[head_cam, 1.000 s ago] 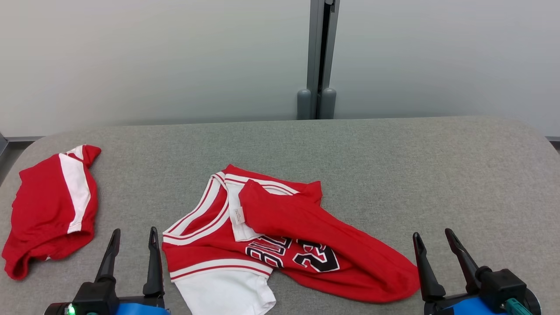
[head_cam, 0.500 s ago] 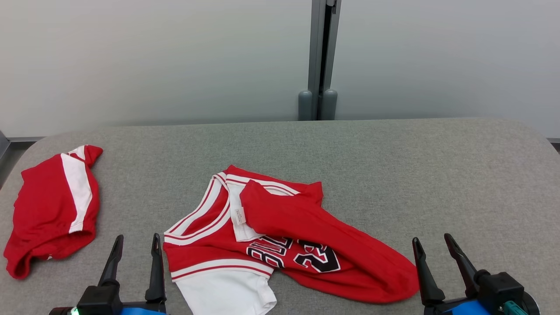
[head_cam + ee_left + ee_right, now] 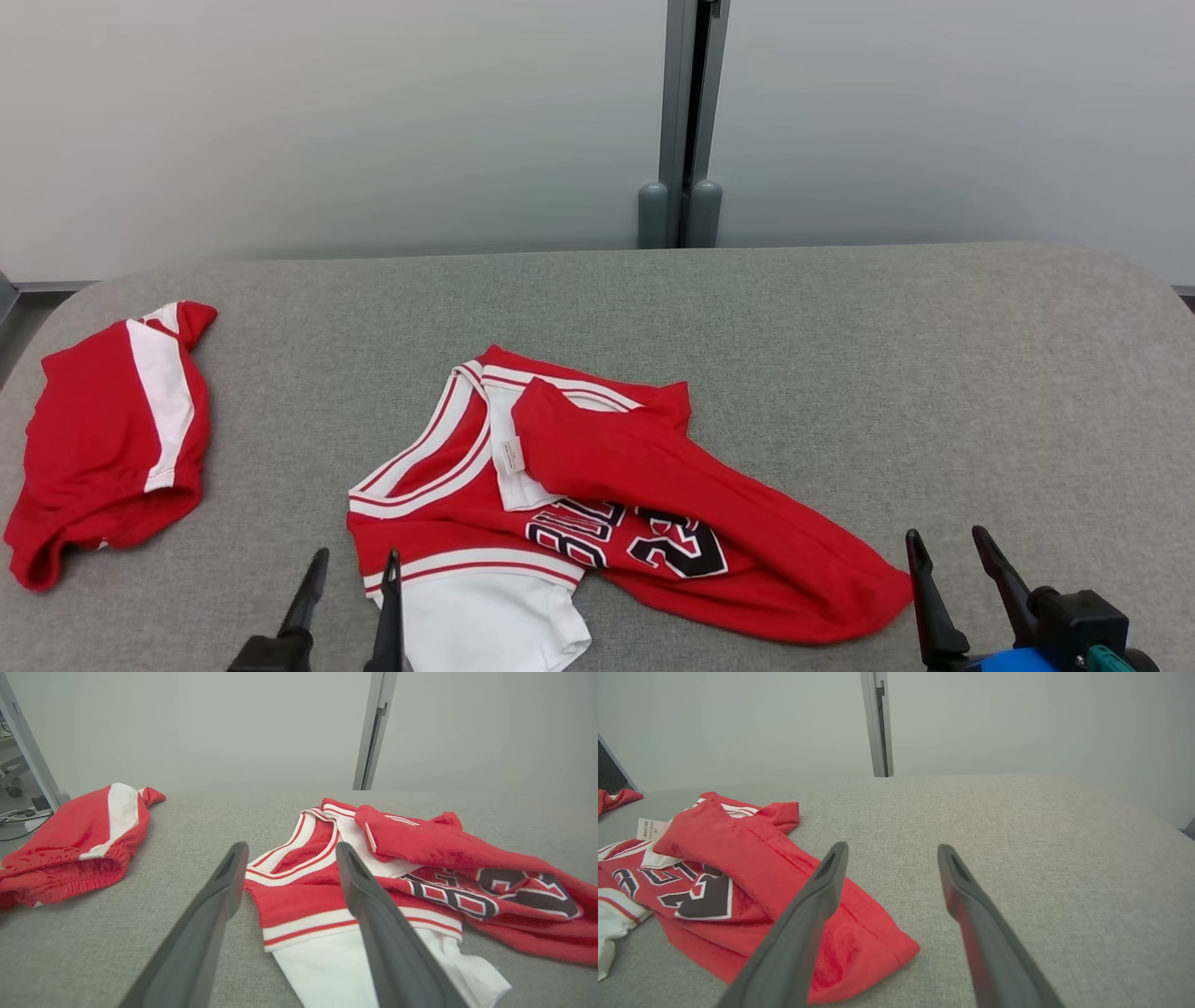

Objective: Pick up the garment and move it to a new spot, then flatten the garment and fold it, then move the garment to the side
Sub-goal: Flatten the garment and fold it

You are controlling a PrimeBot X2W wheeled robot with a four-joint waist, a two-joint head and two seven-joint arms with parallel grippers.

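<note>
Loosely crumpled, the red jersey (image 3: 560,504) lies at the near middle of the desk (image 3: 840,373). The left pincer (image 3: 358,554) is spread wide and empty over its white sleeve (image 3: 485,621). The right pincer (image 3: 944,532) is equally wide beside the red hem. The left wrist view adds the gathered waistband of the shorts (image 3: 74,844).

Left gripper (image 3: 358,552) with long dark tapered fingers (image 3: 389,616), right gripper (image 3: 945,532) on black block (image 3: 1074,618), blue housing (image 3: 1013,662), possibly teal connector (image 3: 1102,659)

Red shorts (image 3: 103,439) — grey table (image 3: 840,373)
</note>
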